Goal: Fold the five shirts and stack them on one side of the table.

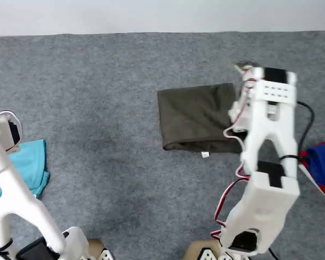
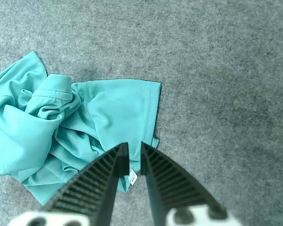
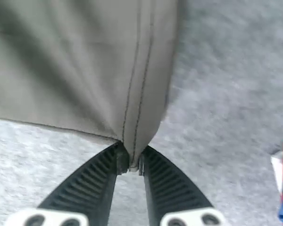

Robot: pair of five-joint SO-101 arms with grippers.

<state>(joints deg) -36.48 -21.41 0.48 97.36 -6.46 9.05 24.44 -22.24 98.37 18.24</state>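
Right wrist view | my right gripper (image 3: 129,165) pinches olive shirt (image 3: 75,61) hem, on table (image 3: 226,117) | left gripper (image 2: 134,149) near-closed over teal shirt (image 2: 115,108) | I'd carry hem across low, edges square.
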